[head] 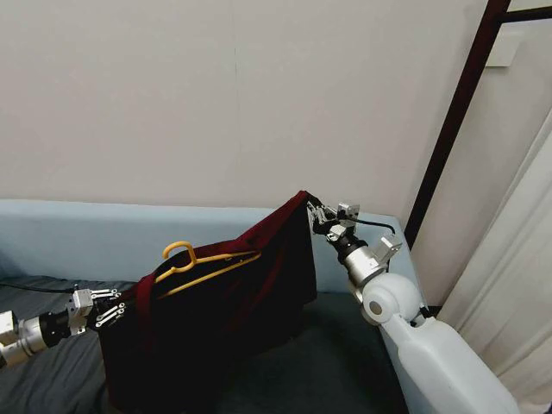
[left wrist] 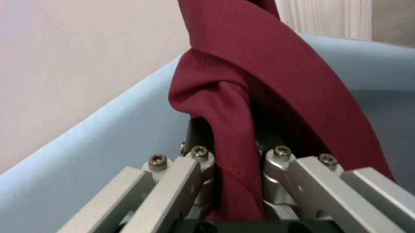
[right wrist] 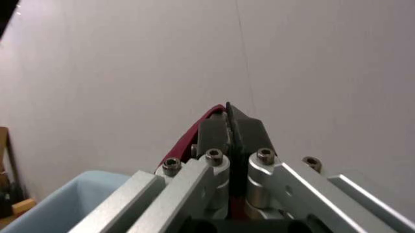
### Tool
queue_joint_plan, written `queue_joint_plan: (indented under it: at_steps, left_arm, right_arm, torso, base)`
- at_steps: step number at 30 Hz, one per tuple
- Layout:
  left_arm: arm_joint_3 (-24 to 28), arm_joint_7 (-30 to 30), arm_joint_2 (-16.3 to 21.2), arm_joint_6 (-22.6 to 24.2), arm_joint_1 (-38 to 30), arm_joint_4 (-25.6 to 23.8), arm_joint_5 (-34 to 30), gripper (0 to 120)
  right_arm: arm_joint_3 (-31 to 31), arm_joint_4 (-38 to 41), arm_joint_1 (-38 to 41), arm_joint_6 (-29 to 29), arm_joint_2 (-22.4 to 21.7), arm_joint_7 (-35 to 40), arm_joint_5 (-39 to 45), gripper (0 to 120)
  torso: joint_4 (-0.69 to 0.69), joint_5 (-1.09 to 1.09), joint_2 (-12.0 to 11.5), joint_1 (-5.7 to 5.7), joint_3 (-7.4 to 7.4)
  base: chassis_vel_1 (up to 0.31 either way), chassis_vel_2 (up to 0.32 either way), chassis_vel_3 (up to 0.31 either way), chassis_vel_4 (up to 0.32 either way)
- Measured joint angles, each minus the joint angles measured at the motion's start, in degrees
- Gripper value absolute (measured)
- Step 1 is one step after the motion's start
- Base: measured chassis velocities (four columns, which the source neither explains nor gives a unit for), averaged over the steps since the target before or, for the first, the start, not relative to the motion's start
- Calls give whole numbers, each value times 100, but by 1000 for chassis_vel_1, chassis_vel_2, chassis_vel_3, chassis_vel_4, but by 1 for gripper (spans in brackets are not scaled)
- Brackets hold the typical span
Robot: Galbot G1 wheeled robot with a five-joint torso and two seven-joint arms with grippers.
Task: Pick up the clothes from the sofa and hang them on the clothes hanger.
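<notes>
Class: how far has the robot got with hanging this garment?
Done: the red garment is raised off the sofa along its top edge. In hand: the left gripper and right gripper each clamp one end, the yellow hanger lying between. Left: seating it on the hanger properly.

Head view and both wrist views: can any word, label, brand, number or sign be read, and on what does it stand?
No text can be read in any of the three views.
The dark red garment shows no tag or print.
The yellow hanger is plain.
The left gripper and the right gripper, both shut on the garment, show bare metal and screws.
The wall and the light blue sofa carry no sign.
</notes>
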Motion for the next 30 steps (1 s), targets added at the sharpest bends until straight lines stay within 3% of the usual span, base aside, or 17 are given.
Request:
queue_joint_plan:
  at_steps: [7, 10, 12, 17, 22, 30]
  left_arm:
    - [4, -16, -54, 0, -11, 40, 9, 7]
    - [-19, -16, -69, -2, -10, 44, -29, 7]
    - [-40, -16, -72, -3, -1, 42, -100, 7]
    - [-42, -15, -74, -1, 11, -68, -206, 7]
    - [-13, -10, -66, 16, 11, -104, -219, 7]
    - [-9, 13, -50, 18, 24, -77, -185, 7]
  right_arm:
    - [64, 315, -116, 145, -37, -381, 57, 0]
    - [102, 481, -134, -121, -54, -3, -156, 0]
    - [94, 511, -111, -593, -97, 592, -504, 0]
    - [14, 380, -86, -889, -124, 1034, -1200, 0]
    - [-14, 200, -88, -911, -114, 1137, -1915, 0]
    - [76, 259, -59, -692, -157, 1052, -1794, 0]
  torso:
    - [1, 0, 0, 0, 0]
    - [1, 0, 0, 0, 0]
    - [0, 0, 0, 0, 0]
    - [1, 0, 0, 0, 1]
    - [1, 0, 0, 0, 1]
    - [0, 1, 0, 0, 1]
  base:
    - [0, 0, 0, 0]
    - [0, 0, 0, 0]
    - [0, 0, 0, 0]
    - [0, 0, 0, 0]
    - [0, 0, 0, 0]
    - [0, 0, 0, 0]
